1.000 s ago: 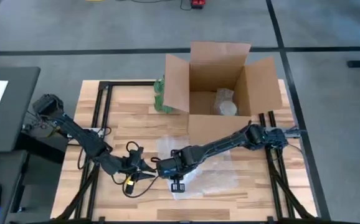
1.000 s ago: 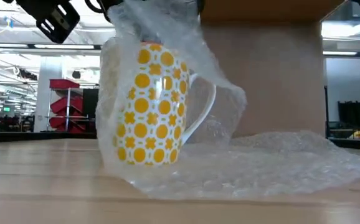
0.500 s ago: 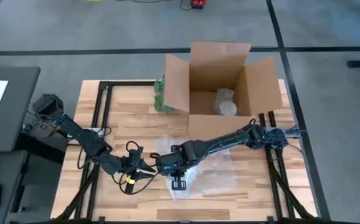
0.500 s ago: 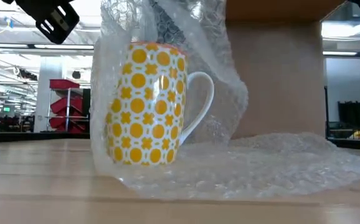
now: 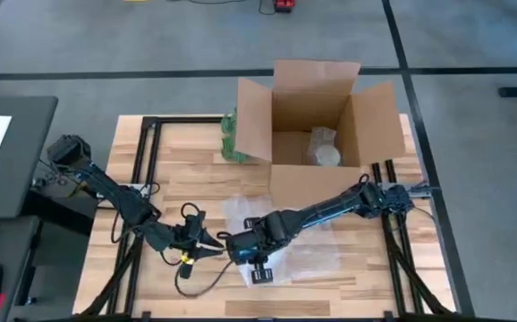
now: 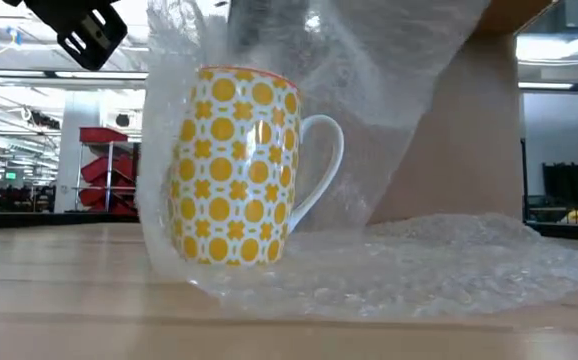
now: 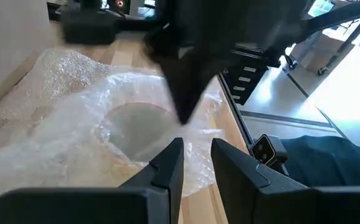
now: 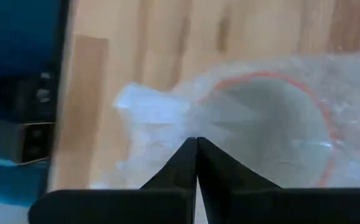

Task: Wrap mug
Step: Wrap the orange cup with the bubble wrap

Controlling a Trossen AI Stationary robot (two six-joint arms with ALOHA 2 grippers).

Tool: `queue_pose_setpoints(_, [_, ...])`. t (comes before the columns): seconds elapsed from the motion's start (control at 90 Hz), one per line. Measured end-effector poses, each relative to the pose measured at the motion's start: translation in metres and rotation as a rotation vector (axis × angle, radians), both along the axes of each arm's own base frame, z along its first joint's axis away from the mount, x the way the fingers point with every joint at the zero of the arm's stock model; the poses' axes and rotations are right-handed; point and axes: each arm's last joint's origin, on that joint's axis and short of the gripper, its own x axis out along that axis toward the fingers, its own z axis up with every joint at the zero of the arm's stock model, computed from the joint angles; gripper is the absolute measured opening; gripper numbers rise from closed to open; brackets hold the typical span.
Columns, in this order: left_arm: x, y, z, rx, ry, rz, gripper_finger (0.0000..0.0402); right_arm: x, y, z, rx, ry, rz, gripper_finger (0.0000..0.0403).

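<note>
right gripper point(image 8: 197, 144) shifted, bubble wrap point(image 6: 389, 100) pinched above mug point(image 6: 237, 165).

Both arms are dark, near-black, built of slim jointed segments. The left arm point(image 5: 106, 190) starts from a bulky rounded base joint; thin black cables loop around its wrist, beside a small yellow marking. The right arm point(image 5: 330, 207) carries a blocky black wrist housing. Each end effector has two flat, tapering dark fingers point(image 7: 167, 171) on a matte black crossbar point(image 8: 114, 205).
</note>
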Motion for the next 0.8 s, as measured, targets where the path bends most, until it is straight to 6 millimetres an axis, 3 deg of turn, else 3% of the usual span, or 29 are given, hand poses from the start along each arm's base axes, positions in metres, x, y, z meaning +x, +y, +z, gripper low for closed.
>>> queue_pose_setpoints(0.189, [0.0,0.0,0.0,0.001,0.001,0.0,0.0066,0.003,-0.022,-0.03,-0.007,0.07,-0.072,0.0])
queue_pose_setpoints(0.4, [0.0,0.0,0.0,0.001,0.0,0.002,0.0066,0.006,-0.024,-0.048,0.003,0.042,-0.077,0.0])
queue_pose_setpoints(0.589, [0.0,0.0,0.0,0.001,0.001,0.0,0.0066,0.008,-0.023,-0.043,0.006,0.029,-0.076,0.0])
queue_pose_setpoints(0.8, [0.0,0.0,0.0,-0.004,0.001,0.002,0.0066,0.009,-0.022,-0.014,0.013,0.006,-0.076,0.0])
